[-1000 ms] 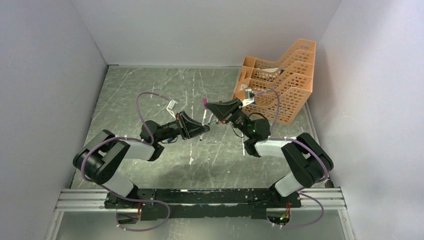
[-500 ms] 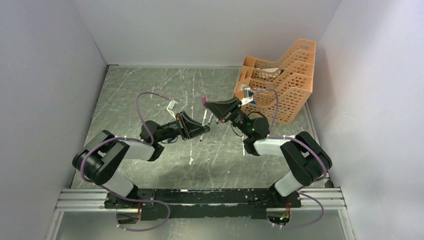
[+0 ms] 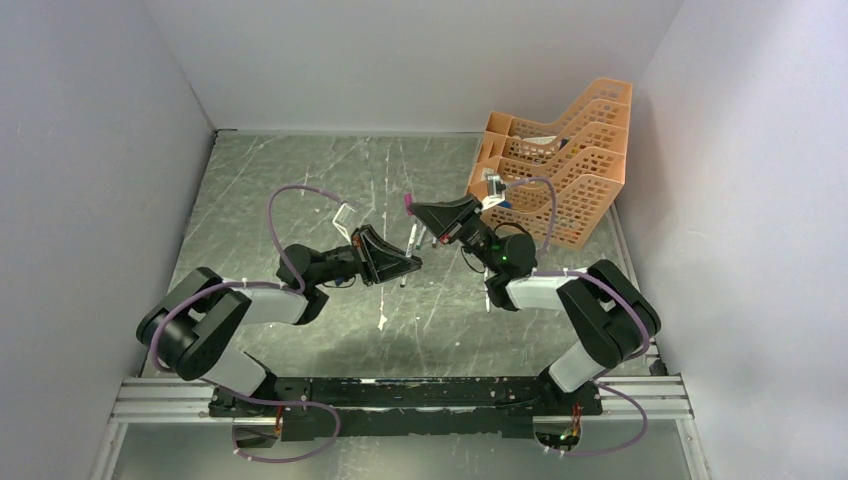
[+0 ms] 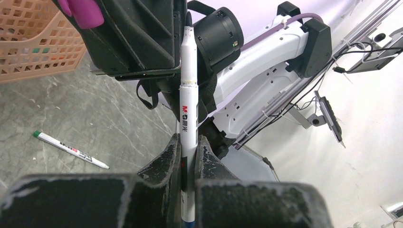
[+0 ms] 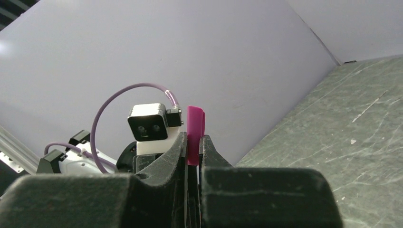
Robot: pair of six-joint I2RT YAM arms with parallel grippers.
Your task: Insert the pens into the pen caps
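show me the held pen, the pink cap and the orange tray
held pen (image 4: 189, 124), left wrist view, on the white barrel just below the logo
pink cap (image 5: 195, 133), right wrist view, on its exposed upper part
orange tray (image 3: 590, 170), top view, on its mesh side wall

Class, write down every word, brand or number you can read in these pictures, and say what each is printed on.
"M&G": red logo on the white pen clamped in the left gripper.
Red characters just below that logo: too small to read.
Red print on the green-tipped pen lying loose: too blurred to read.
Magenta cap, orange trays: no text seen.
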